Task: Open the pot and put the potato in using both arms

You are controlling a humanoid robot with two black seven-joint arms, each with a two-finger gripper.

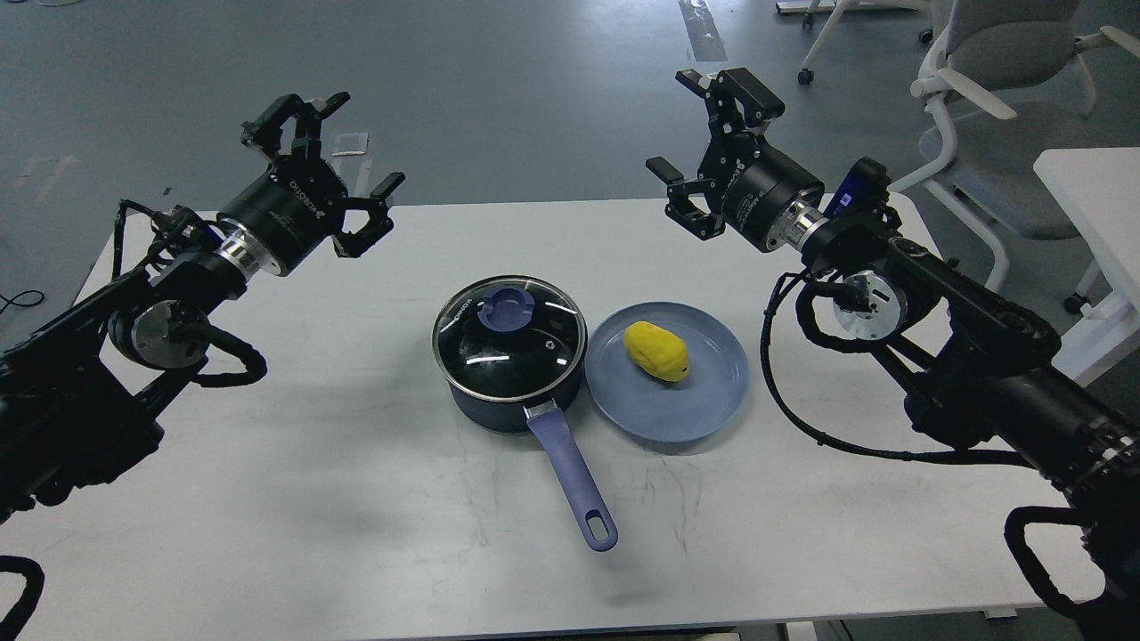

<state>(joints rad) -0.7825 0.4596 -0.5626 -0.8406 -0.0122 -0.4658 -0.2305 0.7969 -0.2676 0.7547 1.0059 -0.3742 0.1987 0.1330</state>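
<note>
A dark blue pot [509,392] stands at the table's middle with a glass lid [509,338] on it; the lid has a blue knob [506,309]. Its blue handle [574,483] points toward me. A yellow potato [656,351] lies on a blue plate [704,401] just right of the pot. My left gripper [331,153] is open and empty, raised above the table's far left, well away from the pot. My right gripper [695,126] is open and empty, raised beyond the table's far edge, above and behind the plate.
The white table [356,499] spans the view. Office chairs [997,80] and a second white table [1095,205] stand at the right, beyond my right arm. Grey floor lies behind the table.
</note>
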